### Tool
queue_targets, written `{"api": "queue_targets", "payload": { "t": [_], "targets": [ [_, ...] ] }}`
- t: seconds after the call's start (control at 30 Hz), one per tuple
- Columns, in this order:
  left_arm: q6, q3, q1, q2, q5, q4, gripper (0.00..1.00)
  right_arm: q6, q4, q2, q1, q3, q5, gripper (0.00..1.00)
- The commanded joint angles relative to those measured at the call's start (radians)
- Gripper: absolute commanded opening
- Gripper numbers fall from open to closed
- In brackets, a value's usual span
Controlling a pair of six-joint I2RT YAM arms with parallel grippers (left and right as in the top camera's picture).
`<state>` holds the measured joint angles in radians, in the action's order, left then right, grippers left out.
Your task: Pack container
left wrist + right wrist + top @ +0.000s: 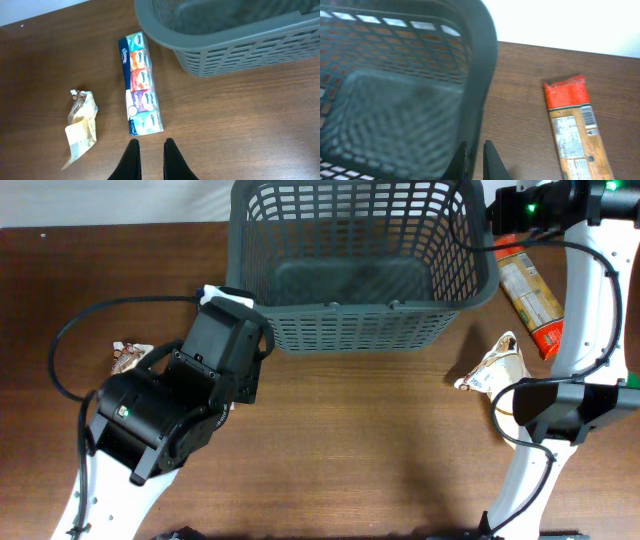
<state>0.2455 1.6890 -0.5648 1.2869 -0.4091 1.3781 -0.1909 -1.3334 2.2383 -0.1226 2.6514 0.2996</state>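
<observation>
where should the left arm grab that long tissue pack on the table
Across the middle of the tissue pack, from straight above, closing on its two long sides. It lies flat and is long and narrow, so only its short width suits the jaws. The left pincer is shut and would likely need opening first.

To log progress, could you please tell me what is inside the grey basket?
Nothing: the overhead view shows only the basket's bare floor and slotted walls. Its far rim is cut off by the picture's edge.
</observation>
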Motion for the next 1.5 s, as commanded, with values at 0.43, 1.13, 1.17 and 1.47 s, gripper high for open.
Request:
{"api": "queue_targets", "payload": {
  "t": [0.43, 1.13, 1.17, 1.47],
  "targets": [
    [-0.011, 0.012, 0.005, 0.002, -0.014, 0.004, 0.03, 0.050, -0.011, 0.042, 0.005, 0.002, -0.161, 0.04],
    [-0.011, 0.012, 0.005, 0.002, -0.014, 0.004, 0.03, 0.050, -0.005, 0.058, 0.006, -0.003, -0.020, 0.04],
    [-0.011, 0.012, 0.005, 0.002, -0.014, 0.004, 0.03, 0.050, -0.005, 0.058, 0.006, -0.003, -0.018, 0.04],
    [-0.011, 0.012, 0.005, 0.002, -0.014, 0.003, 0.03, 0.048, -0.005, 0.058, 0.037, -0.003, -0.019, 0.04]
  ]
}}
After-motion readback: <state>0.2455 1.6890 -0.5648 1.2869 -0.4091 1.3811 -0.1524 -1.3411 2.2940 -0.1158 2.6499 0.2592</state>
